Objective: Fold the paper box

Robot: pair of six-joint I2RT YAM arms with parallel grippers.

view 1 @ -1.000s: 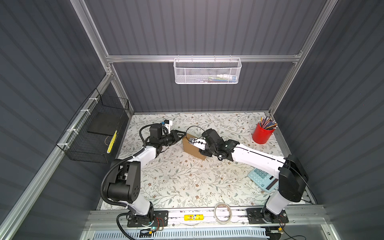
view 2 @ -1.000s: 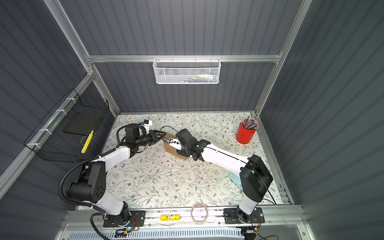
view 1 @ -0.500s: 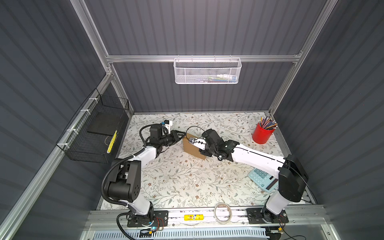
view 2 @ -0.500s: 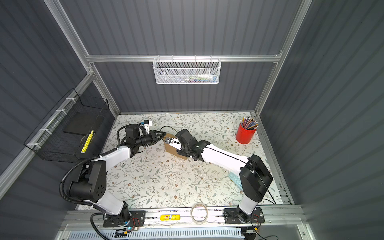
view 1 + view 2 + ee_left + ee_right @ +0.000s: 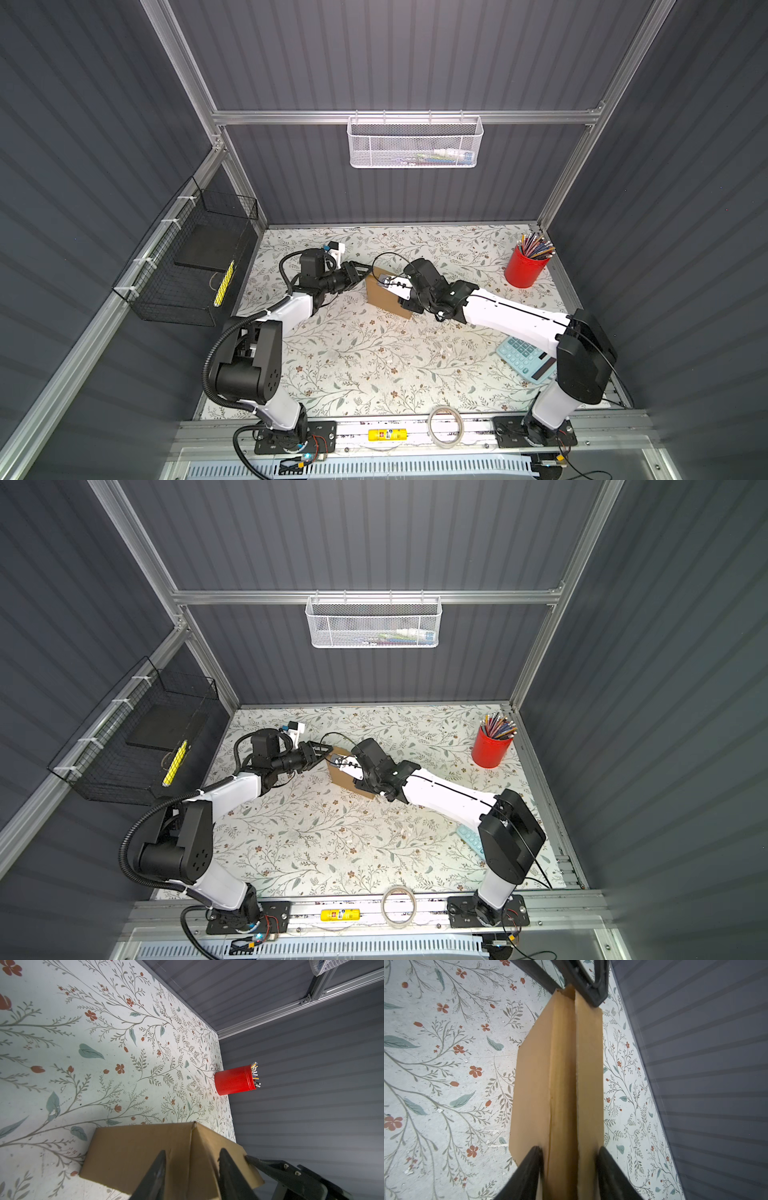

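Note:
The paper box (image 5: 384, 296) (image 5: 344, 777) is a brown cardboard box held on edge above the flowered table, between the two arms in both top views. My right gripper (image 5: 395, 286) (image 5: 569, 1153) is shut on the paper box (image 5: 533, 1084), one finger against each broad face. My left gripper (image 5: 365, 272) (image 5: 193, 1159) meets the far end of the box (image 5: 128, 1151); its jaws stand open on either side of a corner edge. Its fingers (image 5: 591, 991) show at the box's far end in the right wrist view.
A red cup of pencils (image 5: 524, 270) (image 5: 234, 1080) stands at the back right. A blue calculator (image 5: 523, 359) lies under the right arm. A tape roll (image 5: 445, 420) sits on the front rail. A black wire basket (image 5: 195, 266) hangs on the left wall, a white mesh basket (image 5: 415, 143) on the back wall.
The left gripper's jaws have spread a little at the box's end. Both arms and the box stay almost where they were.

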